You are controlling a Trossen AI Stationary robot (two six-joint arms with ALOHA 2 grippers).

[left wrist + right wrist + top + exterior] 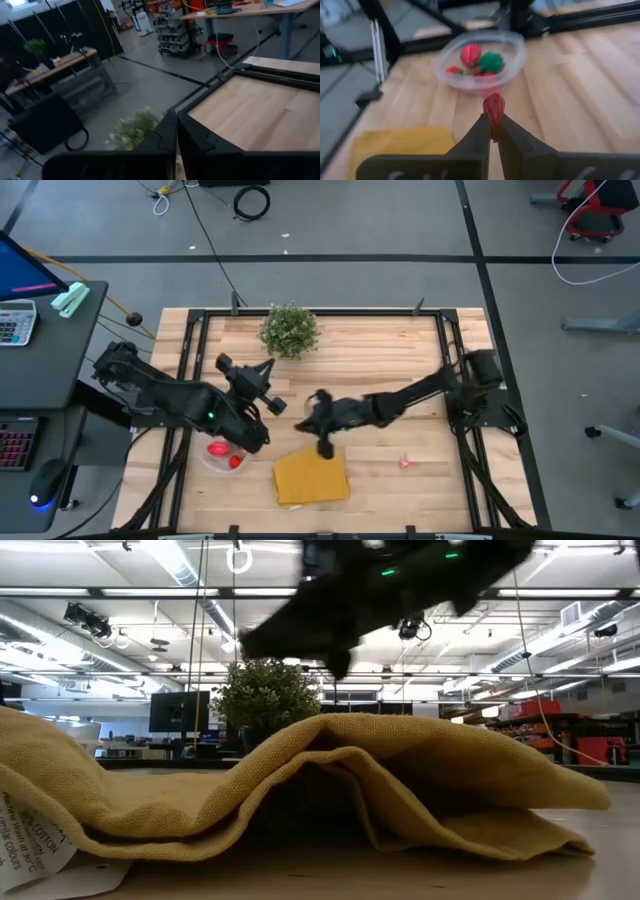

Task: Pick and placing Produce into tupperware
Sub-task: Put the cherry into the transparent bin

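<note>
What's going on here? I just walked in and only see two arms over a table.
The robot is moving toy produce into a clear tupperware. The right pincer is shut on a small red piece, held above the wooden table short of the tupperware, which already holds red pieces and a green one. The left pincer is raised beside the potted plant. A pink piece lies on the table, right of the yellow cloth.

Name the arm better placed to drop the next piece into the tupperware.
Right. The right gripper already pinches a red piece of produce, with the tupperware just ahead. The left gripper points toward the potted plant.
</note>
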